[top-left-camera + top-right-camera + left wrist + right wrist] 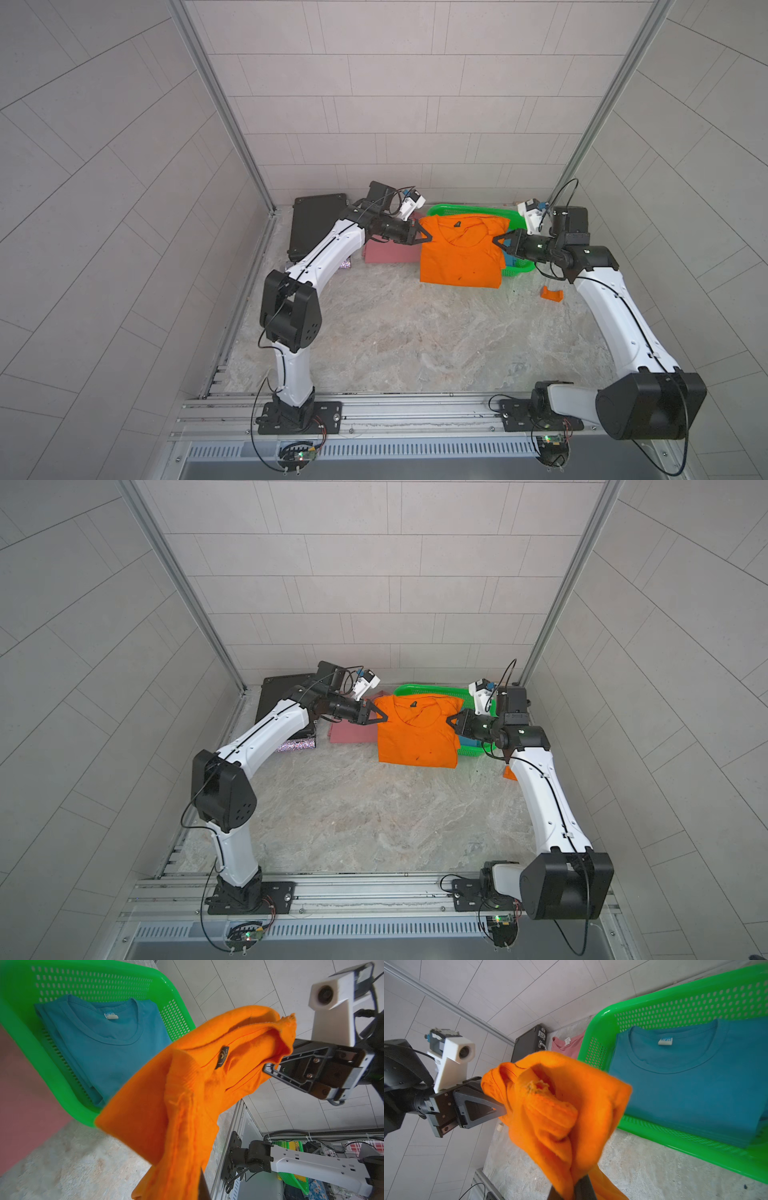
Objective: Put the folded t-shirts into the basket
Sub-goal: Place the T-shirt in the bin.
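2 white arms (328, 249), black joints (291, 316), thin cables (283, 370)

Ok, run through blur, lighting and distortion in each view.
Both top views: even, soft light; wall lines stay straight at the edges. Left wrist: orange shirt and pink shirt blur near the lens, teal shirt sharp, glare on the basket rim. Right wrist: orange shirt soft up close, teal shirt crisp.

There's the orange t-shirt (459, 257), blazing bright; teal-blue t-shirt (104, 1047), white label (111, 1016); green basket (93, 980), dotted perforations; pink t-shirt (386, 254); black case (311, 224).
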